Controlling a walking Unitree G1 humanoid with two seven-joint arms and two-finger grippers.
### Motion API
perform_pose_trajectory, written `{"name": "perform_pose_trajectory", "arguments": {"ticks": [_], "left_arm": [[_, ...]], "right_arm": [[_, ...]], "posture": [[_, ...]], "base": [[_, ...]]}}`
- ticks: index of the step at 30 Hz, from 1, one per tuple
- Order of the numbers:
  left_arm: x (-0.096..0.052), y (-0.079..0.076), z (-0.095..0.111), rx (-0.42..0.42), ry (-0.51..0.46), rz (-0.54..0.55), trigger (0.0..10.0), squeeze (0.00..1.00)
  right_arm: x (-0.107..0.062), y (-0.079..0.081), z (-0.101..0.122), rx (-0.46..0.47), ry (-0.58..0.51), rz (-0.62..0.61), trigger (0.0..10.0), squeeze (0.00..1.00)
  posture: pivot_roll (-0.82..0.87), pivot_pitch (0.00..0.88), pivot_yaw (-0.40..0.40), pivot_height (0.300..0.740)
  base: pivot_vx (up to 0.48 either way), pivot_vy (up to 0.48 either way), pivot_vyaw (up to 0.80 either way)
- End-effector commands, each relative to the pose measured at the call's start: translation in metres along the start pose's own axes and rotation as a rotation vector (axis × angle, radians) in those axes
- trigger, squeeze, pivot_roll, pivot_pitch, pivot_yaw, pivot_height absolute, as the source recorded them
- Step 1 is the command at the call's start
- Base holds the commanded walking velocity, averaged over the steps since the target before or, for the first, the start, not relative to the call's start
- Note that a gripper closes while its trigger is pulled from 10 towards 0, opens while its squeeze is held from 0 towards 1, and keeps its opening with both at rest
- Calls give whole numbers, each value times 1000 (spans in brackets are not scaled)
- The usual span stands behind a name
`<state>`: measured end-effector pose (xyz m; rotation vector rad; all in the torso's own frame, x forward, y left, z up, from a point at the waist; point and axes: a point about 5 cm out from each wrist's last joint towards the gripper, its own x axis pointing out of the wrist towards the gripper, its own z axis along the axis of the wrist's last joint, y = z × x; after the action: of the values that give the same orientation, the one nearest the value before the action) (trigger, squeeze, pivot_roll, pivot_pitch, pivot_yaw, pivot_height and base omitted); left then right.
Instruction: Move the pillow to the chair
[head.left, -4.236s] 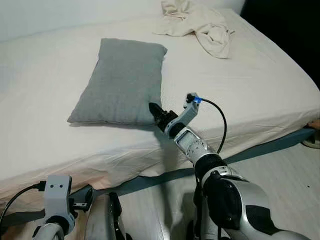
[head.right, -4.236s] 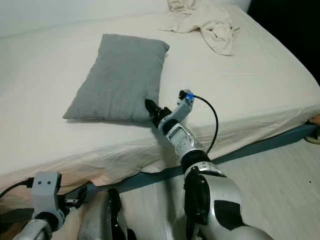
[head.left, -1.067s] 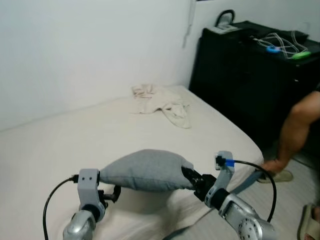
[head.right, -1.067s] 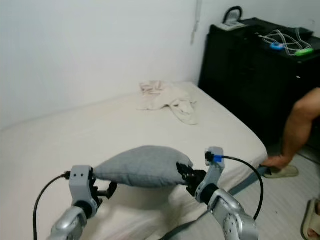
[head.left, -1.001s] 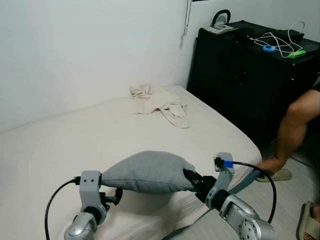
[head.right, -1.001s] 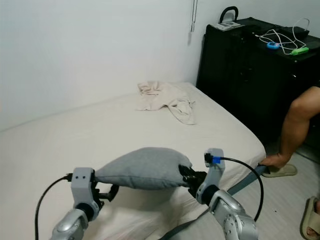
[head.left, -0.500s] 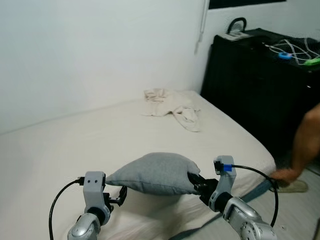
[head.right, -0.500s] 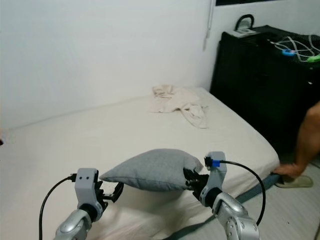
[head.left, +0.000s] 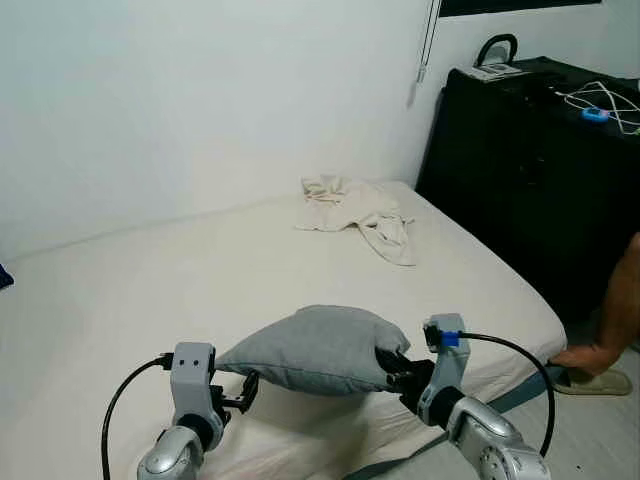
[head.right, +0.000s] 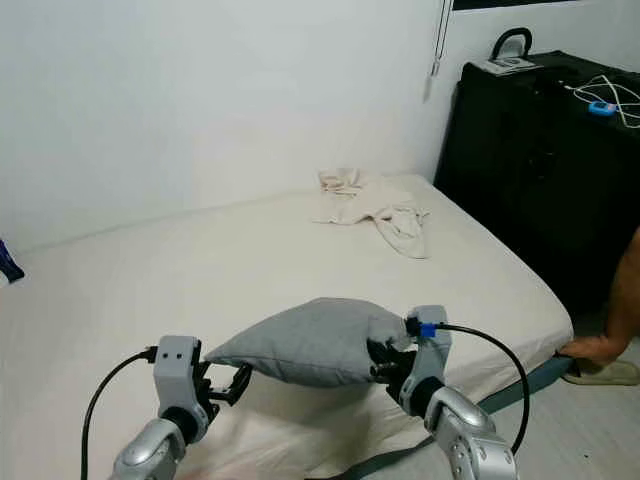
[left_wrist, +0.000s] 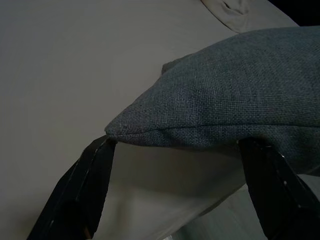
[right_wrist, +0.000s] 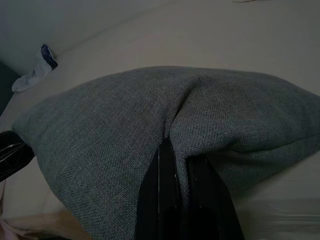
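Right now the grey pillow (head.left: 315, 348) hangs above the bed (head.left: 130, 290), slung between both arms. The right claw (right_wrist: 176, 162) is clamped tight on a bunched fold at one end. The left claw (left_wrist: 175, 165) has its fingers spread, the pillow's corner resting between them, so that end looks merely propped. On the walk to the chair that corner could slide off, leaving the pillow dangling from one pinch of fabric

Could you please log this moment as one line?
pillow lifted above bed | right gripper pinching it | left gripper open under corner
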<state>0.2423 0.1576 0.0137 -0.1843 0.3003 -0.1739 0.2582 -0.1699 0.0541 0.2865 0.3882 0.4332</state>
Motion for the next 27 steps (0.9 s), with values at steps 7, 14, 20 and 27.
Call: {"name": "perform_pose_trajectory", "arguments": {"ticks": [7, 14, 20, 27], "left_arm": [[5, 4, 8, 1, -29, 20, 10000, 0], [6, 3, 10, 3, -31, 15, 10000, 0], [8, 4, 9, 2, -18, 25, 10000, 0], [8, 5, 9, 9, -13, 32, 10000, 0]], "right_arm": [[3, -5, 1, 12, -16, -39, 10000, 0], [4, -5, 1, 14, -17, -39, 10000, 0], [5, -4, 1, 3, -21, -32, 10000, 0], [6, -6, 0, 22, -23, -59, 10000, 0]], "posture": [[-35, 6, -26, 740], [-36, 4, -24, 740], [-33, 3, -21, 740], [-32, 3, -21, 740]], "base": [[0, 0, 335], [0, 0, 0], [0, 0, 81], [0, 0, 134]]}}
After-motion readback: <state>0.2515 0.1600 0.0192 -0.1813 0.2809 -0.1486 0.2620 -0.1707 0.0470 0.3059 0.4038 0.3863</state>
